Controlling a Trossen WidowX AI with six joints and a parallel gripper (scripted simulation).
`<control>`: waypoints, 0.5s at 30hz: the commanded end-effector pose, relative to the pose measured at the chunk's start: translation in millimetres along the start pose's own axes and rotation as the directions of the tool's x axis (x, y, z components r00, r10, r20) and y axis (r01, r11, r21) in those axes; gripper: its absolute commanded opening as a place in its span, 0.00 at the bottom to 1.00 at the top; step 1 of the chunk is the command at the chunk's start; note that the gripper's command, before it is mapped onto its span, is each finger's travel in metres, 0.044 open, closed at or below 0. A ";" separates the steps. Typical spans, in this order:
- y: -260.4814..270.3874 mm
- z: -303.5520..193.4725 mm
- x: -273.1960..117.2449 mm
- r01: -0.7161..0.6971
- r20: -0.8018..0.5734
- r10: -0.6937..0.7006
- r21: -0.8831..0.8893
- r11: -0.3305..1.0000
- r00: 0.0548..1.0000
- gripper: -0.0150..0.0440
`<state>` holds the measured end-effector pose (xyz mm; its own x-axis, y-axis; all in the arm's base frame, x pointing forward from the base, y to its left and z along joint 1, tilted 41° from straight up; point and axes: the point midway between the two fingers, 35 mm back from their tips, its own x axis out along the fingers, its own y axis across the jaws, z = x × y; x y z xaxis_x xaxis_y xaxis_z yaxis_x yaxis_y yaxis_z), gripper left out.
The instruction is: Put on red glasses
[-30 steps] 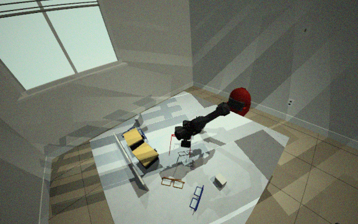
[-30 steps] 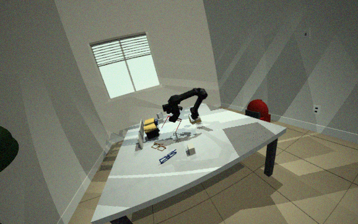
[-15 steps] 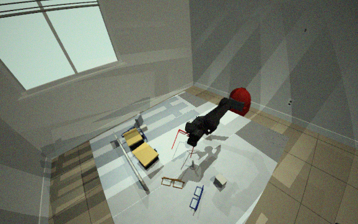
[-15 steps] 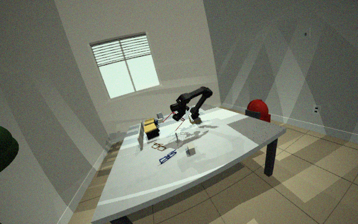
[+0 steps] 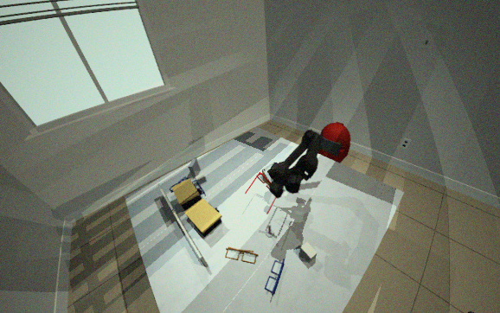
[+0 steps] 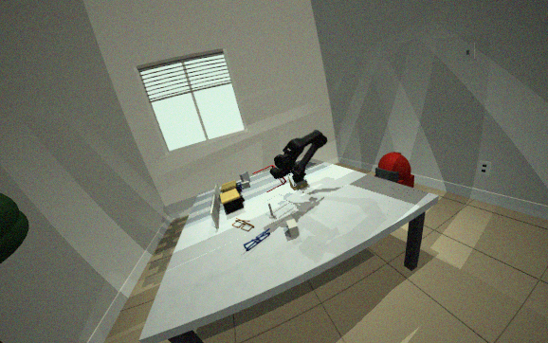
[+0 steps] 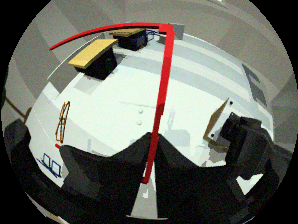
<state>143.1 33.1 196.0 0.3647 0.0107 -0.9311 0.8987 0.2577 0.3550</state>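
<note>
1. Across the tiled floor, a broad white table point(image 5: 225, 287) point(image 6: 213, 284) point(image 7: 125, 90).
2. Above it, a black jointed robot arm point(image 5: 306, 162) point(image 6: 303, 144).
3. Along one side, a long pale upright panel point(image 5: 183, 231) point(image 6: 215, 208).
4. Near that, two black blocks with yellow tops point(image 5: 203, 214) point(image 6: 230, 195) point(image 7: 93, 53), blue frames around the farther; green tag too small to tell.
5. Clamped in the black gripper point(image 5: 270, 183) point(image 6: 279, 171) point(image 7: 150, 150), red thin-framed glasses point(image 5: 253, 182) point(image 6: 263, 170) point(image 7: 166, 70): raised above the table, apart from both blocks, temples extended.
6. On the table, amber-brown glasses point(image 5: 241, 251) point(image 6: 243, 222) point(image 7: 62, 122) and dark-blue glasses point(image 5: 278, 274) point(image 6: 257, 238) point(image 7: 52, 166).
7. Near the dark-blue pair, a small off-white block point(image 5: 308, 251) point(image 6: 291, 226).
</note>
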 end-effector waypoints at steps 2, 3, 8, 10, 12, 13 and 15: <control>-9.4 0.9 -8.0 -0.069 0.028 0.067 0.102 0.992 0.997 0.25; -11.0 1.1 -9.5 -0.084 0.031 0.081 0.122 0.989 0.996 0.25; -19.0 2.6 -16.8 -0.160 0.042 0.155 0.225 0.961 0.987 0.25; -22.2 3.6 -19.3 -0.190 0.044 0.184 0.268 0.945 0.982 0.25; -25.2 4.8 -21.7 -0.218 0.045 0.214 0.310 0.925 0.976 0.25; -26.7 5.4 -22.8 -0.231 0.045 0.229 0.332 0.915 0.972 0.25; -29.6 6.9 -24.9 -0.256 0.044 0.259 0.374 0.891 0.965 0.25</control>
<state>113.9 23.0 208.5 0.5598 0.0298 -0.8281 0.8278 -0.0633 0.5574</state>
